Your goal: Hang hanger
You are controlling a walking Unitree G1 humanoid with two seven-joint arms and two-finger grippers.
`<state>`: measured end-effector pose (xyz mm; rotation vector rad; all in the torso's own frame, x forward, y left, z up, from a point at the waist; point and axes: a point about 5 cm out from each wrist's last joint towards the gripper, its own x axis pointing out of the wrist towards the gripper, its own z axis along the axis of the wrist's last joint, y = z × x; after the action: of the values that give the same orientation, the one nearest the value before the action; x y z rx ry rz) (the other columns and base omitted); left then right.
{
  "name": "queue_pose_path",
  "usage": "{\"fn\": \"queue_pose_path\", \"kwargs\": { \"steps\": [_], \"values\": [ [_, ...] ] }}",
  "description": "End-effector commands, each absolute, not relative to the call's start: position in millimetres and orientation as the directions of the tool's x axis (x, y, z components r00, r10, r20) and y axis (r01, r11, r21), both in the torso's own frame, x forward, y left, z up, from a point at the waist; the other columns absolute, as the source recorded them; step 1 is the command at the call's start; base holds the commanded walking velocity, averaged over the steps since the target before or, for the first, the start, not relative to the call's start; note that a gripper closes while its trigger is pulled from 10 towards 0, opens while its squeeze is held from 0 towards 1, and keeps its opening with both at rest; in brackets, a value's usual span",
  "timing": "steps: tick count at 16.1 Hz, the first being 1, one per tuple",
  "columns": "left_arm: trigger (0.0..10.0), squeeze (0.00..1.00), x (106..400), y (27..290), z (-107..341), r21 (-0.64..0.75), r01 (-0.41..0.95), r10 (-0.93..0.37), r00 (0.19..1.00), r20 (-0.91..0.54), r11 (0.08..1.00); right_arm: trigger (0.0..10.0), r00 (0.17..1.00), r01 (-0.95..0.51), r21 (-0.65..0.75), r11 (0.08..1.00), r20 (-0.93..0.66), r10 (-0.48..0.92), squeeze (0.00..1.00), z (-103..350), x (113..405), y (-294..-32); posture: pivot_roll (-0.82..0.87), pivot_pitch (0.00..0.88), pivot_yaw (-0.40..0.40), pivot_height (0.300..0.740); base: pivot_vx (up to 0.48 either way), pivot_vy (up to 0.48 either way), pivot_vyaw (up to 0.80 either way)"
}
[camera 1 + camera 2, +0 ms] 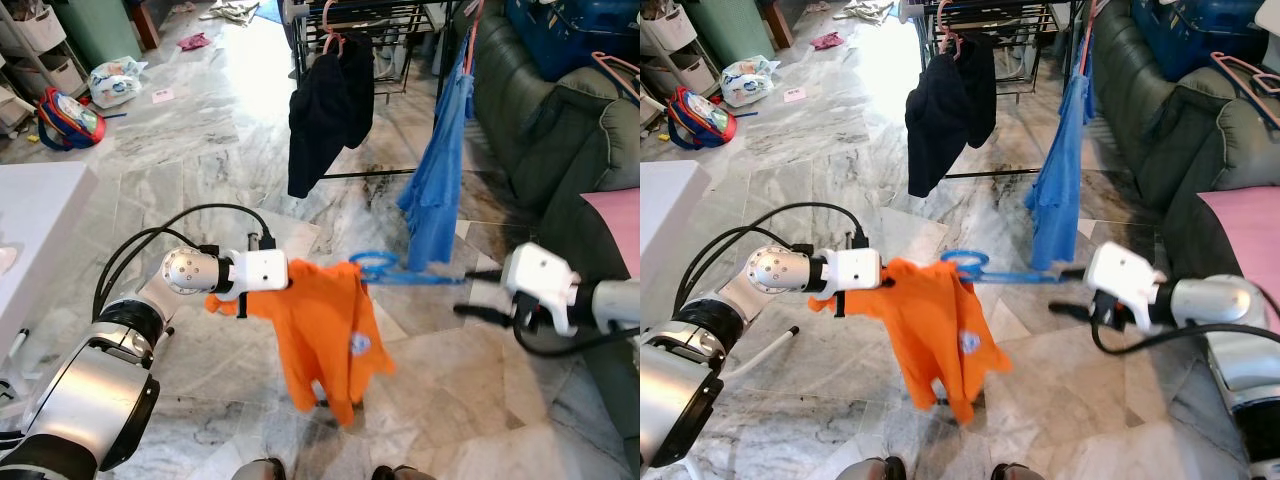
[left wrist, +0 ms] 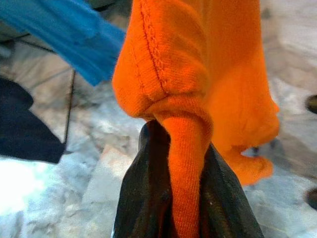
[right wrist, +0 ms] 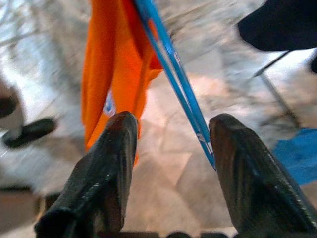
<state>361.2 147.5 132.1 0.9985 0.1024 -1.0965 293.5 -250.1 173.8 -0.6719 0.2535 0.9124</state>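
Note:
An orange shirt hangs in front of me, bunched at one edge between the fingers of my left gripper, which is shut on it. A blue hanger pokes out of the shirt's top, its hook above the collar and one thin arm reaching right. My right gripper is at the end of that arm. In the right wrist view the fingers stand wide apart, and the hanger runs between them and touches one fingertip.
A drying rack ahead carries a black garment and a blue shirt. A dark green sofa with a pink cushion lines the right. A white table stands at the left, bags beyond it.

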Motion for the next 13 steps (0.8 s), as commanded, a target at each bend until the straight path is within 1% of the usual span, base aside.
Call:
{"fn": "queue_pose_path", "kwargs": {
  "steps": [1,3,4,5,6,7,8,9,10,12,13],
  "values": [
    [0.0,0.00,367.2,154.8,141.1,0.652,0.742,-0.672,0.564,-0.479,0.157,10.0,0.625,-0.776,-0.426,0.465,-0.420,0.658,1.00,178.4,289.5,-246.0,-0.11,0.110,0.036,0.740,0.000,0.000,0.00],
    [0.0,0.00,368.5,158.0,140.3,0.657,0.727,-0.656,0.598,-0.461,0.201,10.0,0.644,-0.761,-0.407,0.505,-0.384,0.662,1.00,174.6,283.6,-243.7,-0.12,0.115,0.037,0.740,0.000,0.000,0.00],
    [0.0,0.00,369.9,162.3,140.5,0.664,0.709,-0.636,0.630,-0.447,0.237,10.0,0.663,-0.746,-0.379,0.547,-0.348,0.663,1.00,170.9,279.4,-241.0,-0.13,0.118,0.045,0.740,0.000,0.000,0.00],
    [0.0,0.00,370.7,164.2,141.4,0.661,0.704,-0.631,0.641,-0.437,0.258,10.0,0.675,-0.736,-0.354,0.577,-0.325,0.662,1.00,168.7,276.8,-237.5,-0.13,0.120,0.046,0.740,0.000,0.000,0.00],
    [0.0,0.00,371.3,166.3,143.4,0.657,0.703,-0.630,0.646,-0.430,0.273,10.0,0.676,-0.736,-0.314,0.599,-0.300,0.673,1.00,164.1,273.6,-229.6,-0.13,0.118,0.048,0.740,0.000,0.000,0.00],
    [0.0,0.00,372.8,169.6,146.8,0.634,0.710,-0.631,0.651,-0.423,0.307,10.0,0.667,-0.745,-0.259,0.615,-0.272,0.694,1.00,157.1,270.4,-217.3,-0.12,0.107,0.044,0.740,0.000,0.000,0.00],
    [0.0,0.00,374.3,170.8,152.7,0.612,0.721,-0.648,0.642,-0.411,0.326,10.0,0.651,-0.759,-0.207,0.617,-0.251,0.716,1.00,150.2,269.1,-205.7,-0.11,0.090,0.032,0.740,0.000,0.000,0.00],
    [0.0,0.00,376.0,170.8,162.8,0.577,0.740,-0.686,0.619,-0.383,0.346,10.0,0.612,-0.789,-0.106,0.605,-0.227,0.758,1.00,133.2,266.2,-187.1,-0.08,0.079,0.023,0.740,0.000,0.000,0.00],
    [0.0,0.00,377.6,168.4,172.7,0.556,0.753,-0.724,0.595,-0.349,0.351,10.0,0.582,-0.805,-0.028,0.592,-0.226,0.781,1.00,119.6,264.3,-176.6,-0.07,0.076,0.023,0.740,0.000,0.000,0.00],
    [0.0,0.00,379.4,168.4,185.5,0.501,0.789,-0.770,0.551,-0.321,0.356,10.0,0.549,-0.820,0.020,0.572,-0.256,0.796,1.00,98.8,259.5,-162.6,-0.07,0.086,0.024,0.740,0.000,0.000,0.00],
    [0.0,0.00,380.8,168.7,190.6,0.484,0.794,-0.779,0.548,-0.305,0.368,10.0,0.575,-0.798,0.023,0.602,-0.266,0.774,1.00,88.7,261.0,-160.9,-0.06,0.086,0.023,0.740,0.000,0.000,0.00]
  ]
}}
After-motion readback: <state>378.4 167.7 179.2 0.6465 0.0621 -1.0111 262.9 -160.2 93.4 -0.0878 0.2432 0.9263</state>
